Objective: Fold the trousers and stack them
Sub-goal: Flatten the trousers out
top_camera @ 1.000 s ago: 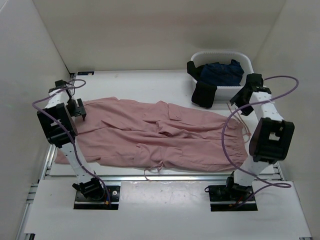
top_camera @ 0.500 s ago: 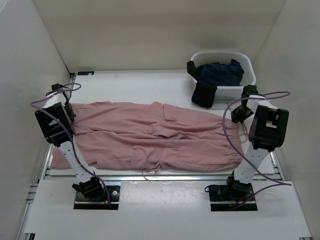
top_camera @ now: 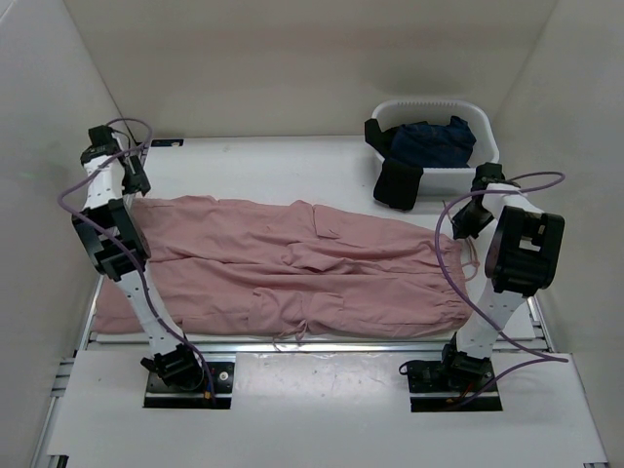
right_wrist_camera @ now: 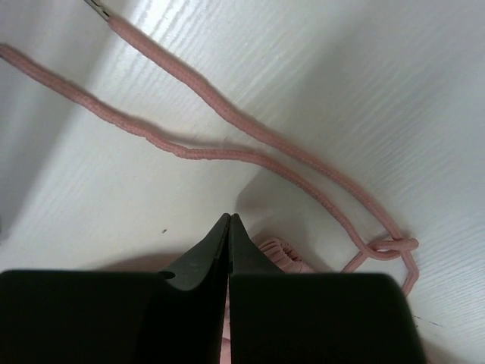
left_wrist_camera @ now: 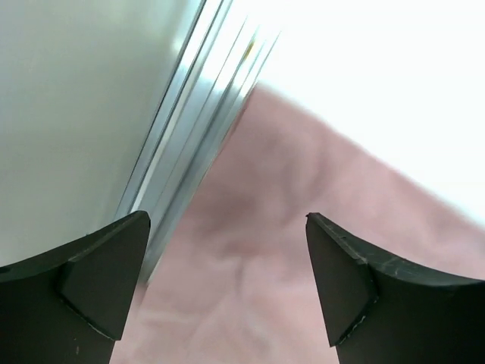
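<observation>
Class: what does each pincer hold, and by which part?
Left pincer is open, holding nothing. Right pincer is shut at the trousers' waistband edge, apparently pinching it.

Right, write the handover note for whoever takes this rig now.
Left hand: open and empty, above the leg end of the trousers, by the table's left rail.
Right hand: shut, at the waistband end beside the drawstrings. Cannot tell whether it pinches any fabric.
Trousers: spread flat across the table, legs to the left, waist to the right.
Done: laid out.
Left: every fold, then the stacking.
</observation>
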Action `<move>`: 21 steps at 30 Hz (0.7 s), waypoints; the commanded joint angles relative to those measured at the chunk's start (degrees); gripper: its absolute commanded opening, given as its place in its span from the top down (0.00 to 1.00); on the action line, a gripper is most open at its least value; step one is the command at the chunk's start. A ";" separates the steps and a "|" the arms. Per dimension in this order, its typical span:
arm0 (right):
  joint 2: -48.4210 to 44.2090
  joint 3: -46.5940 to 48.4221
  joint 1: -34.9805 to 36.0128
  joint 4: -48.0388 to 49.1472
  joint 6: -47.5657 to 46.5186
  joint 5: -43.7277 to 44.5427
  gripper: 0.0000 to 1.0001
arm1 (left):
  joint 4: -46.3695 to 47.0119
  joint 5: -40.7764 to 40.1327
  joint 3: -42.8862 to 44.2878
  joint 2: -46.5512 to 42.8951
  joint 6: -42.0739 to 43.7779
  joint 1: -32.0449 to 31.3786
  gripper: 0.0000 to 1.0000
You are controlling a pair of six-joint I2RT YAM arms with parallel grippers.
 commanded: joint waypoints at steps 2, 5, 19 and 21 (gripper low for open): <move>-3.03 3.29 0.08 -2.18 -2.45 -0.58 1.00 | -1.52 1.59 3.17 7.19 -0.10 -2.81 0.03; -3.03 4.52 0.08 -2.71 -2.99 -0.58 1.00 | -1.52 1.58 7.82 12.73 -0.10 -3.43 0.00; -4.70 6.19 0.08 -5.26 -3.61 -1.37 0.36 | 1.73 2.11 4.33 15.31 -0.10 -5.36 0.85; -4.70 4.70 0.08 -2.71 -2.38 -4.44 0.31 | 1.74 2.11 2.48 14.15 -0.10 -5.36 0.86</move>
